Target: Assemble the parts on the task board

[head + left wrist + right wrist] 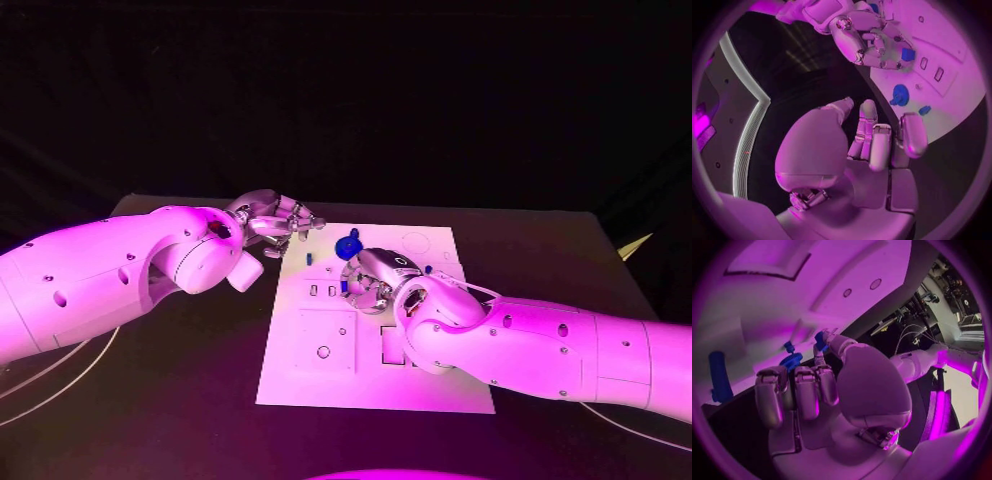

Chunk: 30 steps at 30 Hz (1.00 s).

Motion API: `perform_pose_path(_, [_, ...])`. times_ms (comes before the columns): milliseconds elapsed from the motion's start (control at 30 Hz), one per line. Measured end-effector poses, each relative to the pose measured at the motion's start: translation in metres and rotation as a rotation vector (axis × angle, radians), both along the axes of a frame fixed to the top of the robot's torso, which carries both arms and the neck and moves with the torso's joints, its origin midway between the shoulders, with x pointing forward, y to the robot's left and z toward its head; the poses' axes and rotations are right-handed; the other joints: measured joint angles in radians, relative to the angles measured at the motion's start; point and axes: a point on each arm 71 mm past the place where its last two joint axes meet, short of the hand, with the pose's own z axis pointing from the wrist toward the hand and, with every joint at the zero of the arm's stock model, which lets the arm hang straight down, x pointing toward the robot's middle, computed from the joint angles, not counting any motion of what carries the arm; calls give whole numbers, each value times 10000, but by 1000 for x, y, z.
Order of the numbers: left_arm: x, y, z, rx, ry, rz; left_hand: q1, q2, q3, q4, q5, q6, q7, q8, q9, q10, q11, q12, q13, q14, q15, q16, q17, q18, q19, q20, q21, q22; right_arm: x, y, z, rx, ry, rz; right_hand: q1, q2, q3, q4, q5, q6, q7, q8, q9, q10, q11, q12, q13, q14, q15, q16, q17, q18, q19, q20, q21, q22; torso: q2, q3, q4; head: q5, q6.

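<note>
The white task board lies in the middle of the table. My right hand hovers over its far half and pinches a small blue part between thumb and a fingertip; the same small blue part shows in the left wrist view. A round blue part stands on the board just beyond that hand, with a smaller blue part to its left. My left hand hangs at the board's far left corner, fingers apart and holding nothing. A long blue part lies on the board beside the right hand.
The board carries several rectangular slots and round holes, some near my right hand. Black table surrounds the board on all sides. A pale object sits at the table's far right edge.
</note>
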Motion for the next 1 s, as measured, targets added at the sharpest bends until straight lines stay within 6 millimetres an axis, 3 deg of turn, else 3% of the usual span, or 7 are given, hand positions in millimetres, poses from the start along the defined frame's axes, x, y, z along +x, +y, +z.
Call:
perform_pose_path(733, [-2,-3,-3,216,326,-446,0,0,28,28,0,-108,34,0,18,1,1,52,10,-1,0,-1,-2,0,-1,0,0,22,3,8,-7,-39,-146,14,-52,-54,-1,-1,-3,-25,-13,37,7,0,0,0,-2,0,0,0,8,0,0,0,0,7,0,-8,-1,27,-110])
perform_pose_path(1000, [-2,-3,-3,270,384,-520,1,0,28,28,0,-108,34,-1,18,1,1,51,9,-1,0,-1,-2,0,-1,0,0,21,3,8,-8,-45,-156,23,-93,-94,-10,-9,-5,-35,-6,30,86,0,0,0,-2,0,0,0,7,0,0,0,0,6,-5,-4,-6,33,-100])
